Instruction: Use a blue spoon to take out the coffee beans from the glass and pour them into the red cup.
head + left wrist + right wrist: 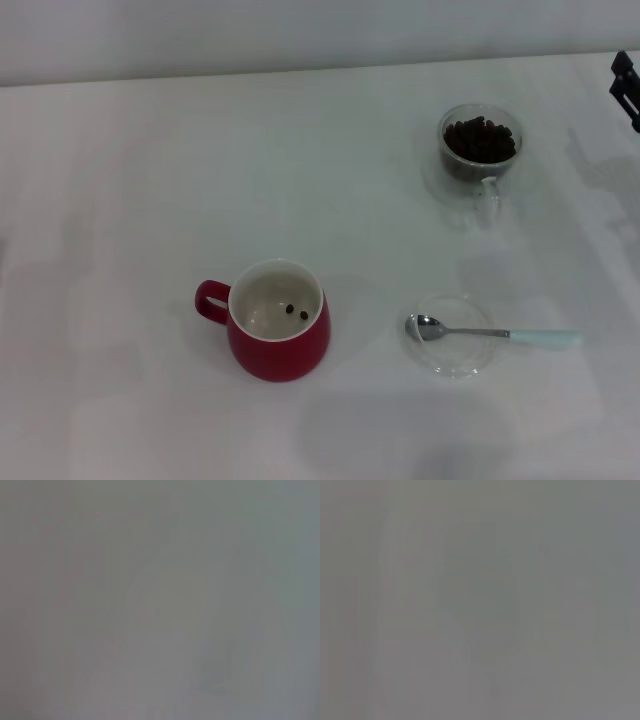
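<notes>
On the white tabletop, the red cup is seen at the left, and two coffee beans lie on its white bottom. To its right, the blue spoon is laid with its bowl on a clear saucer, probably so it is easy to grasp. Further back stands the glass, full of beans. Nothing stands between them. Only a dark part of the right end effector is visible at the right edge; whether it is apart or together cannot be told. The left end effector is not seen.

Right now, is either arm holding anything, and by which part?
Nothing is held. The pale-blue-handled metal spoon lies untouched across the clear saucer; only the right end effector edges into the head view.
</notes>
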Controlling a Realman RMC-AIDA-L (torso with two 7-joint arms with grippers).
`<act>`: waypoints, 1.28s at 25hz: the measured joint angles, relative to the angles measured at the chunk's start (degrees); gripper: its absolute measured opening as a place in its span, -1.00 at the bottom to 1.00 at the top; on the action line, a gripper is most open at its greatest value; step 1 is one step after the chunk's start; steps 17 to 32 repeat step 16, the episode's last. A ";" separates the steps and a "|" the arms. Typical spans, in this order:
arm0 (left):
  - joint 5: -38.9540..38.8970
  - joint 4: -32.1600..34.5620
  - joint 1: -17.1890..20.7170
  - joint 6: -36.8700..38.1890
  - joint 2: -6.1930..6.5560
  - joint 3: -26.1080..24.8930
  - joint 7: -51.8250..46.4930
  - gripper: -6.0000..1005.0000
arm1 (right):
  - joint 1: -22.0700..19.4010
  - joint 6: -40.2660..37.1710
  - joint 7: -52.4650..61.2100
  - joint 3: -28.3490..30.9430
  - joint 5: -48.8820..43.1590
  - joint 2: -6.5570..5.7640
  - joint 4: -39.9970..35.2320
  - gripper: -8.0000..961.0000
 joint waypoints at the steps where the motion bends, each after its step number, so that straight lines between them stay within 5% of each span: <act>1: 0.01 0.06 0.02 0.00 -0.01 0.02 0.00 0.44 | 0.19 0.02 -1.03 0.00 1.14 0.13 0.14 0.14; 3: 0.02 0.09 0.04 0.00 -0.01 0.03 0.00 0.44 | 0.58 0.06 -2.66 0.01 3.36 0.43 0.67 0.34; 5: -0.02 0.20 0.06 0.00 0.02 0.03 0.00 0.45 | 1.30 0.69 -3.58 0.01 6.54 0.45 1.67 0.76; 13: -0.04 0.55 -0.42 0.36 0.12 0.05 0.00 0.44 | 3.34 8.26 -2.19 0.01 12.01 0.35 2.20 0.79; 32: -0.03 0.60 -0.75 0.37 0.12 0.05 0.00 0.44 | 3.69 8.36 -2.24 -0.15 12.04 0.41 2.20 0.79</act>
